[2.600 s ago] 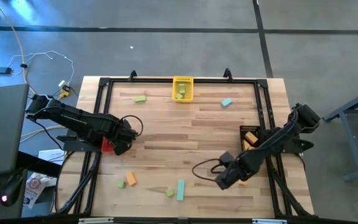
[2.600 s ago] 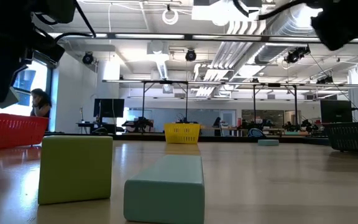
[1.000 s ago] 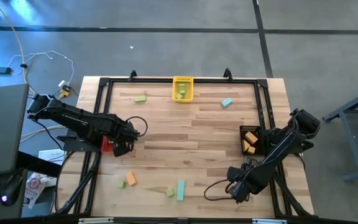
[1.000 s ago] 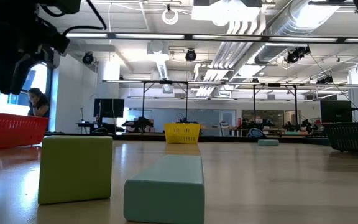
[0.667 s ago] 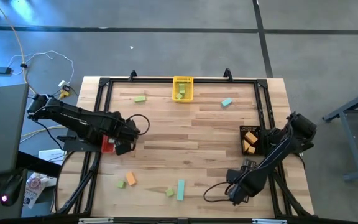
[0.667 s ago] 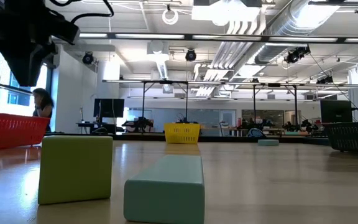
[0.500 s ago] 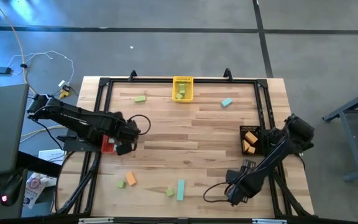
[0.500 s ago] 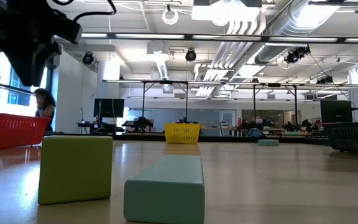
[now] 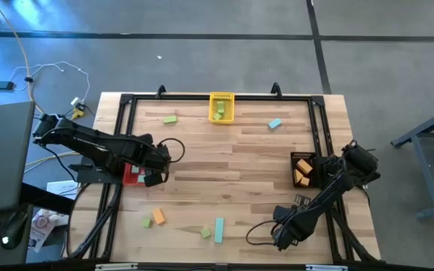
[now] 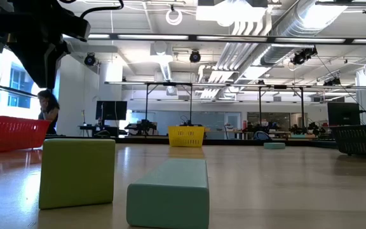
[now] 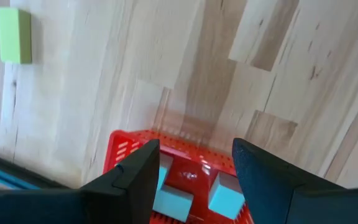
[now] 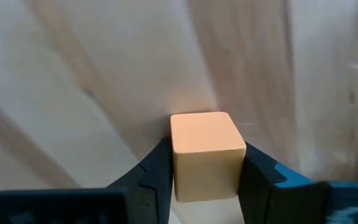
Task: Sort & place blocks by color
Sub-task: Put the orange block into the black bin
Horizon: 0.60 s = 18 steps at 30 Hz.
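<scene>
My right gripper (image 9: 281,238) is low at the table's near right and is shut on an orange block (image 12: 207,152); the high view hides that cube under the gripper. My left gripper (image 11: 194,163) hangs open above the red bin (image 9: 132,175), where three teal blocks (image 11: 224,194) lie. Loose blocks rest flat on the wood: a light green one (image 9: 169,119) far left, a teal one (image 9: 275,123) far right, a green and orange pair (image 9: 153,219) near left, and a green cube (image 10: 77,172) beside a teal bar (image 10: 168,191). My right gripper pinches the orange cube by two opposite sides (image 12: 178,155) between its two fingers (image 12: 157,171). The cube's top face shows square between them. Wood lies right behind it; I cannot tell whether it is lifted off the table.
A yellow bin (image 9: 221,106) with a green block stands at the far edge. A black bin (image 9: 304,168) with orange blocks sits at the right. A black frame (image 9: 123,143) runs along the table's sides. A person (image 10: 46,108) shows far off in the room.
My right gripper has crept a little toward the table's near edge. My left gripper has drifted slightly toward the table's right, staying over the red bin. No loose block has moved.
</scene>
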{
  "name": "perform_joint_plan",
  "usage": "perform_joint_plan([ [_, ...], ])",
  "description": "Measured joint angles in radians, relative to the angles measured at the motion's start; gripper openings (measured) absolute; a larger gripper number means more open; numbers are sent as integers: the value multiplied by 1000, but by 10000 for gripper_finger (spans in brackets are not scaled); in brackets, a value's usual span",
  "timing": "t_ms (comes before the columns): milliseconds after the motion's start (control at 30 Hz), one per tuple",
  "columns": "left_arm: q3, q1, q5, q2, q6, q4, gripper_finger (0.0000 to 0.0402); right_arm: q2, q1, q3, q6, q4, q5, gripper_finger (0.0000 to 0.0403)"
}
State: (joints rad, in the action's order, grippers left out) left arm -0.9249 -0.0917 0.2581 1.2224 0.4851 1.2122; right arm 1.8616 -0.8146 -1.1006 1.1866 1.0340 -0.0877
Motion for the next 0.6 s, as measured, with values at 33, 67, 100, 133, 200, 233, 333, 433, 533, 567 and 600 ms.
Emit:
perform_joint_plan([
  [33, 0, 0, 0, 0, -11, -6, 186, 0, 3, 1, 13, 3, 0, 110],
  [67, 0, 0, 0, 0, -24, -11, 186, 1, 6, 1, 25, 4, 1, 110],
  [100, 0, 0, 0, 0, -32, -11, 186, 1, 9, 1, 37, 5, 2, 110],
  [133, 0, 0, 0, 0, -36, -11, 186, 1, 10, 1, 48, 5, 6, 110],
  [200, 0, 0, 0, 0, -36, -11, 186, 1, 17, 2, 68, 5, 11, 110],
  [233, 0, 0, 0, 0, -36, -11, 186, 1, 20, 2, 75, 6, 17, 110],
  [333, 0, 0, 8, 0, -37, -11, 186, -7, 30, 2, 106, 5, 65, 110],
  [433, 0, 0, 53, 0, -54, -11, 186, -31, 41, 6, 146, 0, 160, 110],
  [533, 0, 0, 107, 0, -74, -12, 186, -74, 53, 6, 189, 17, 272, 110],
  [567, 0, 0, 122, 0, -77, -13, 186, -86, 59, 6, 202, 26, 302, 110],
  [600, 0, 0, 136, 0, -78, -13, 186, -96, 66, 6, 213, 37, 330, 110],
])
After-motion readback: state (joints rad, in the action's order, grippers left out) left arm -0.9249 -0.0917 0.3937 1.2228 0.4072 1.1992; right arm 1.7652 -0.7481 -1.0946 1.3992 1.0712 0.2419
